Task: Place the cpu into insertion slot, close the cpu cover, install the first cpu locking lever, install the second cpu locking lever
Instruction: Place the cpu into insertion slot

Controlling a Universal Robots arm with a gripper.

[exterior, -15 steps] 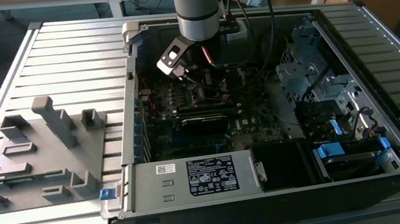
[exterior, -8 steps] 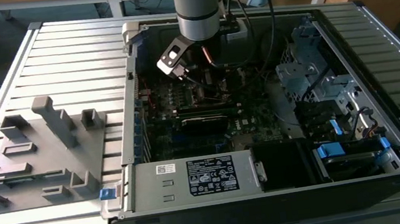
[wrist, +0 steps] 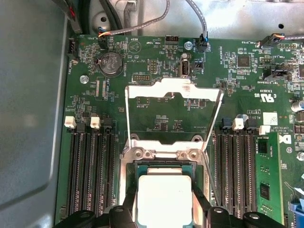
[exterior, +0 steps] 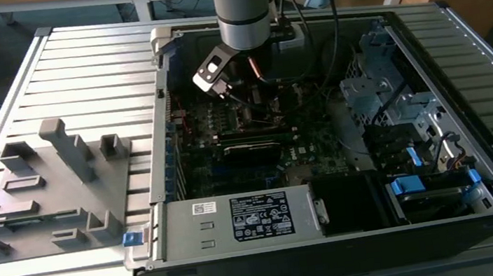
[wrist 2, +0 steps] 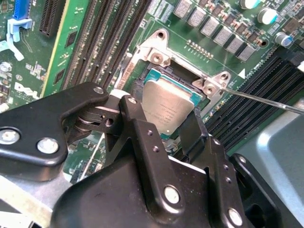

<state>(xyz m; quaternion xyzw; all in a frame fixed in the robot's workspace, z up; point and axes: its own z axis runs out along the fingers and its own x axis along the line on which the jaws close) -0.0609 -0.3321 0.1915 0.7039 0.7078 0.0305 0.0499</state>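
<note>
The gripper (wrist 2: 167,115) is clenched on the cpu (wrist 2: 168,105), holding it at the insertion slot (wrist 2: 183,71), seated or nearly so. The cpu cover (wrist: 173,90) stands open and a thin locking lever (wrist 2: 266,100) juts free, so the closing and both levers are left to do. The open computer case (exterior: 337,261) lies on a slatted metal desk (exterior: 77,60), with wooden furniture behind.

Hand (exterior: 260,108) inside open computer case (exterior: 337,257), grey fixture (exterior: 52,204)

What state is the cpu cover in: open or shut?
Open: the cpu cover stands hinged up, board showing through its cut-out, cpu uncovered.
</note>
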